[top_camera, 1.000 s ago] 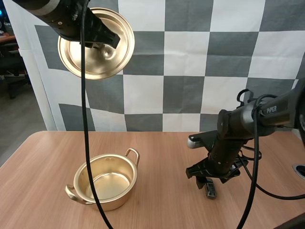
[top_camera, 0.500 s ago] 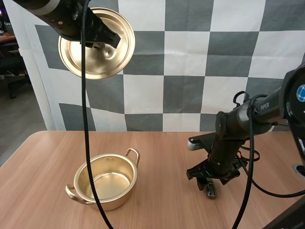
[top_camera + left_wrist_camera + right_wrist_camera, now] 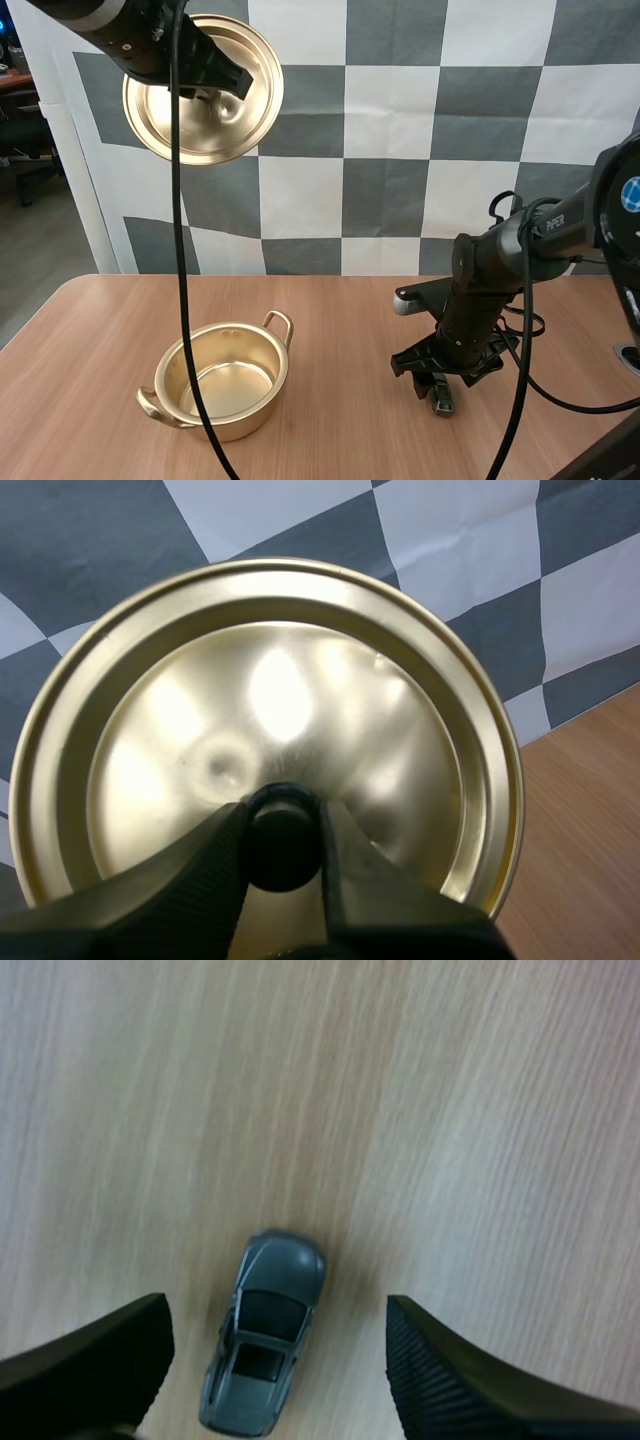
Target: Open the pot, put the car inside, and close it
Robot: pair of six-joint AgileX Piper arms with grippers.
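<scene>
Wood table (image 3: 340, 320), work in hand.

Right gripper (image 3: 435, 378): fingers set wide, straddling the car (image 3: 266, 1355). The car lies flat on the table between them, untouched and lined up for a pinch.

Left gripper (image 3: 283, 858): clamped on the knob (image 3: 281, 825) of the lid (image 3: 300, 680), held high and aside. This leaves the pot (image 3: 225, 378) beneath it open to take the car.

only readable txt: white "piper" on the right arm (image 3: 556, 222) upper link, above the table (image 3: 340, 400) right edge; round blue badge (image 3: 632, 195) beside it illegible.
</scene>
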